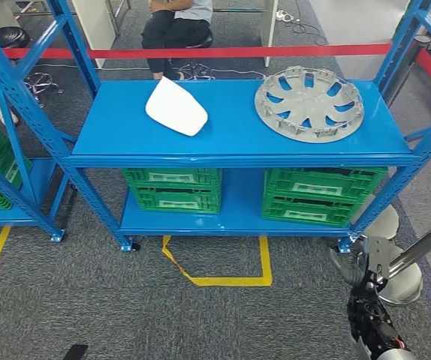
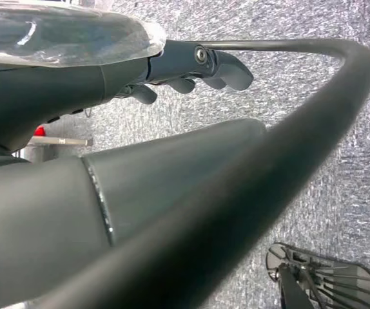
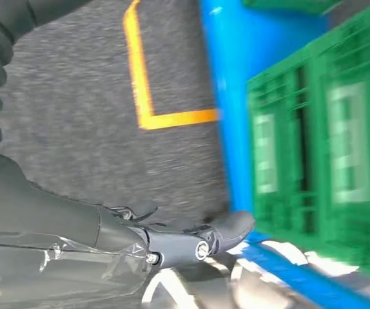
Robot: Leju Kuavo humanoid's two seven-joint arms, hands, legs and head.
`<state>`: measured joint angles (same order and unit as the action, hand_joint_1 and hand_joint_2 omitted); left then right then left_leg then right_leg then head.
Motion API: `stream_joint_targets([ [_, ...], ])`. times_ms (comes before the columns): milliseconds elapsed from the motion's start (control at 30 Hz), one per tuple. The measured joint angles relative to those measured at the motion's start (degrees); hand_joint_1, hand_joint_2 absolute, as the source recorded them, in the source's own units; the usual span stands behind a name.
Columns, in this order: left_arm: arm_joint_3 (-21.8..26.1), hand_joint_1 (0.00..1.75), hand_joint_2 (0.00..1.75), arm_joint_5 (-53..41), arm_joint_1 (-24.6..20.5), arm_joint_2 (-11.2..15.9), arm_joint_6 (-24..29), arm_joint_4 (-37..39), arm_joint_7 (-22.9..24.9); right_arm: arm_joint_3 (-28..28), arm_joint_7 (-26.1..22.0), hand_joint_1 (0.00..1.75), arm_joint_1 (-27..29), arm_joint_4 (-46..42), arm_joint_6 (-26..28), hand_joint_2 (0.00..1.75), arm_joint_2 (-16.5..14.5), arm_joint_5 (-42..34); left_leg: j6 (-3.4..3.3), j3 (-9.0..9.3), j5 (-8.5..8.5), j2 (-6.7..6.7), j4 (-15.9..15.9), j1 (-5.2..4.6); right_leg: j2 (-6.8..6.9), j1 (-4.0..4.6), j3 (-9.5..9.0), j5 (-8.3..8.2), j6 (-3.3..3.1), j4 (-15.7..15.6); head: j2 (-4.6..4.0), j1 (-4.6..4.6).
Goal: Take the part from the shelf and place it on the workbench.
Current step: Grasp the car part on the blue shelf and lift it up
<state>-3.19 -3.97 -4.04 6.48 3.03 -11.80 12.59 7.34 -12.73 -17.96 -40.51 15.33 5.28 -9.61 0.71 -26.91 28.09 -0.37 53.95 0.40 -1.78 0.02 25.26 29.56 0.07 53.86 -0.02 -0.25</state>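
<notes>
A silver spoked plastic wheel cover (image 1: 308,103) and a white curved shell part (image 1: 176,107) lie well apart on the blue metal shelf (image 1: 111,127). The right hand (image 1: 372,311) hangs low near the shelf's foot, empty with fingers loosely extended; the left hand (image 2: 193,67) likewise holds nothing over grey carpet (image 2: 309,129).

1. White part (image 1: 176,106): smooth, rounded-triangular shell, lying flat on the blue shelf (image 1: 117,127) top, sitting left of centre, nearer the back edge.
2. Silver hubcap (image 1: 308,103): round, spoked, lying flat near the shelf's right end.
</notes>
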Motion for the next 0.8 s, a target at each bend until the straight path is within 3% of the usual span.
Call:
stream_joint_targets([
  [233, -0.02, 0.0, 0.0, 0.74, 0.08, -0.48, 0.08, 0.0, 0.02, 4.58, 0.58, 0.0, 2.27, -13.16, 2.65, 1.75, 0.67, 1.94, 0.0, -0.03, -0.01, 0.0, 0.0, 0.0, 0.0, 0.0, 0.03, 0.0, 0.0, 0.0, 0.01, 0.0],
  [467, -0.07, 0.0, 0.0, 0.78, 0.18, -0.97, 0.05, 0.0, -0.38, 9.23, 7.28, 0.0, 3.95, -27.46, 6.65, 1.75, 1.16, 14.43, 0.01, -0.06, -0.01, 0.0, 0.0, 0.0, 0.0, 0.0, 0.07, -0.01, -0.01, 0.01, 0.0, 0.02],
  [800, -0.23, 0.0, 0.0, 0.75, 0.3, -1.67, 0.05, 0.0, -1.18, 11.72, 9.54, 0.0, 4.62, -36.99, 6.46, 1.75, 2.15, 14.56, 0.01, -0.1, -0.01, 0.0, 0.0, 0.0, 0.0, 0.0, 0.1, -0.01, -0.01, 0.01, 0.0, 0.02],
])
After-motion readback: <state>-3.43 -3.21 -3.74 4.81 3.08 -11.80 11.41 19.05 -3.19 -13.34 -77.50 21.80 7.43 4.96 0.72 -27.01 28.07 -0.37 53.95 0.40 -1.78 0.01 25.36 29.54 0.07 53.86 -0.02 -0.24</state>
